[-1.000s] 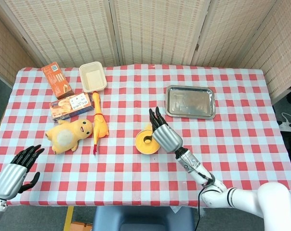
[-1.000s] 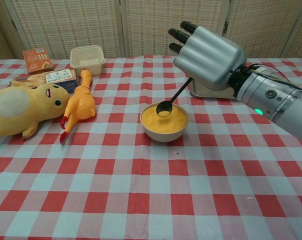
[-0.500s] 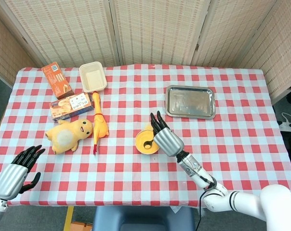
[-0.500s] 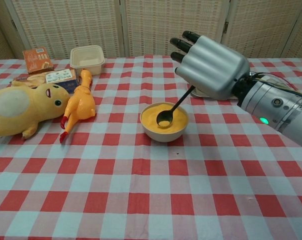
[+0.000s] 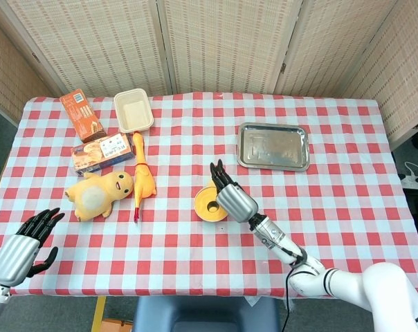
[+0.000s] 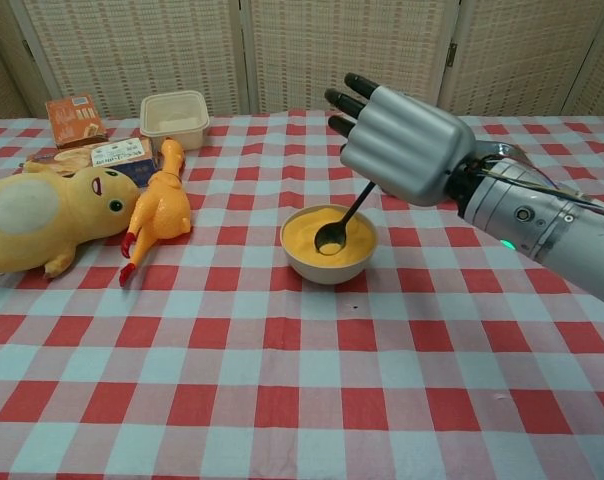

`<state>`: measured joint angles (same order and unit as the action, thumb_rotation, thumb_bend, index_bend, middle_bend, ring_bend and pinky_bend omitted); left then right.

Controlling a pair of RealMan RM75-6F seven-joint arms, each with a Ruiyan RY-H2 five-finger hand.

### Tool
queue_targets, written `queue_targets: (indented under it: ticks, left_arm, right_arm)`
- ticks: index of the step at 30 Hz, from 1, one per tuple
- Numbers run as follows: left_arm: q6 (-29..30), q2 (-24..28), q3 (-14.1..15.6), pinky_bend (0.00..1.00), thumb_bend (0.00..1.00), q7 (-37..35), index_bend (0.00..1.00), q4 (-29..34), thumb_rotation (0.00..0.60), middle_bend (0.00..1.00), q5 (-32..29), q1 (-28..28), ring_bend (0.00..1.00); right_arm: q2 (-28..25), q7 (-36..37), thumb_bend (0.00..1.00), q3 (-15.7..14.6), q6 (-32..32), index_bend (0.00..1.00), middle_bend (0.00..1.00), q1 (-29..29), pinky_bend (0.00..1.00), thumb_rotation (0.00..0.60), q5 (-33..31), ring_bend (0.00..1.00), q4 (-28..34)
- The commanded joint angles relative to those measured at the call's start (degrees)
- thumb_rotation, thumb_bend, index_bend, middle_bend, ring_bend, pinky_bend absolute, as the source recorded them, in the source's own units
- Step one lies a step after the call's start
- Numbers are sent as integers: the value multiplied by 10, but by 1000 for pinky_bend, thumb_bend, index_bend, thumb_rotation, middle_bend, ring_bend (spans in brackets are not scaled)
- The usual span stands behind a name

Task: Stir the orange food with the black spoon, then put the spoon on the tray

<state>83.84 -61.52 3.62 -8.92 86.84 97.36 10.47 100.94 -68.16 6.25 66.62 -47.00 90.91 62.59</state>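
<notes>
A pale bowl (image 6: 327,265) of orange food (image 6: 327,238) stands mid-table, also seen as the bowl (image 5: 210,203) in the head view. My right hand (image 6: 397,145) (image 5: 230,196) hovers over it and holds the black spoon (image 6: 342,220) by its handle, with the spoon's bowl dipped in the orange food. The handle's top is hidden under my hand. The metal tray (image 5: 273,146) lies further back and right of the bowl. My left hand (image 5: 21,245) hangs at the table's near left edge, fingers apart and holding nothing.
A yellow plush duck (image 6: 42,215) and a rubber chicken (image 6: 160,210) lie left of the bowl. Behind them are two snack boxes (image 5: 98,152) (image 5: 81,114) and a beige container (image 5: 133,109). A folding screen closes off the back.
My right hand has sunk a little and turned slightly over the bowl, keeping the spoon in the orange food. The left hand has hardly moved.
</notes>
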Motion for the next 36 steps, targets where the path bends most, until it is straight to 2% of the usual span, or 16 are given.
queue_targets:
  ticks: [1, 3, 9, 18, 28, 36]
  left_arm:
    - [-1, 0, 0, 138, 511, 0, 0, 0, 600, 0, 0, 0, 0]
    - [-1, 0, 0, 137, 511, 0, 0, 0, 600, 0, -1, 0, 0]
    - [2, 1, -1, 137, 511, -3, 0, -1, 600, 0, -3, -1, 0]
    - [4, 0, 1, 138, 511, 8, 0, 4, 600, 0, 3, -2, 0]
    - [0, 0, 1, 138, 511, 4, 0, 2, 600, 0, 0, 0, 0]
    - [2, 1, 1, 138, 511, -2, 0, -1, 600, 0, 2, -1, 0]
  right_arm:
    - [2, -3, 395, 1, -3, 841, 237, -3, 130, 600, 2, 56, -5]
    - [5, -8, 395, 3, -4, 841, 237, -5, 130, 600, 3, 56, -13]
    - [21, 19, 395, 14, 45, 840, 237, 6, 130, 600, 10, 56, -40]
    - [4, 42, 395, 19, 77, 840, 237, 14, 130, 600, 26, 56, -27]
    - [0, -2, 395, -15, 55, 840, 240, -36, 130, 600, 111, 63, -81]
    - [1, -16, 395, -13, 41, 840, 240, -34, 130, 600, 108, 67, -77]
